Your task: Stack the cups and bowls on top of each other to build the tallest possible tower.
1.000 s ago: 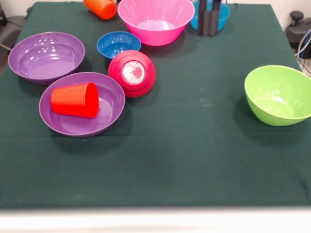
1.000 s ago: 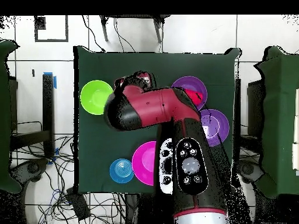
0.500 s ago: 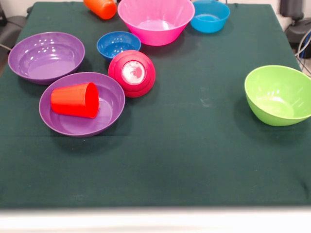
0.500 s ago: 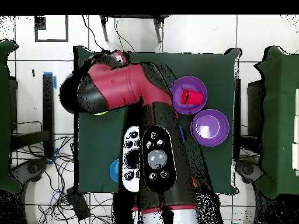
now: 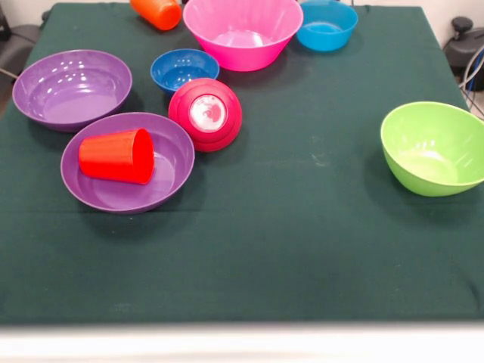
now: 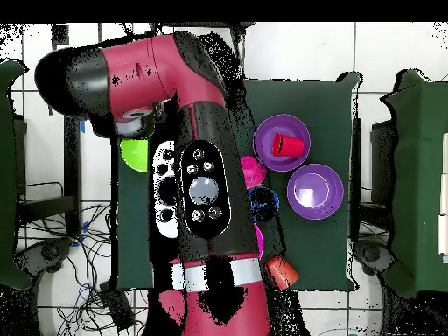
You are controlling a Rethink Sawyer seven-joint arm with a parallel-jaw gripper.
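On table [image 5: 302,249]: red cup [image 5: 117,156] laid sideways inside near purple bowl [image 5: 170,162]; crimson bowl [image 5: 206,113] tipped beside it. Remaining bowls scattered apart, unstacked. Arm [image 6: 197,166] seen overhead; gripper hidden, holding nothing; whether open or closed cannot be told.

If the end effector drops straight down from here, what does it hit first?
Unclear: neither view shows the end effector. The arm ends near the lime green bowl, so probably that.
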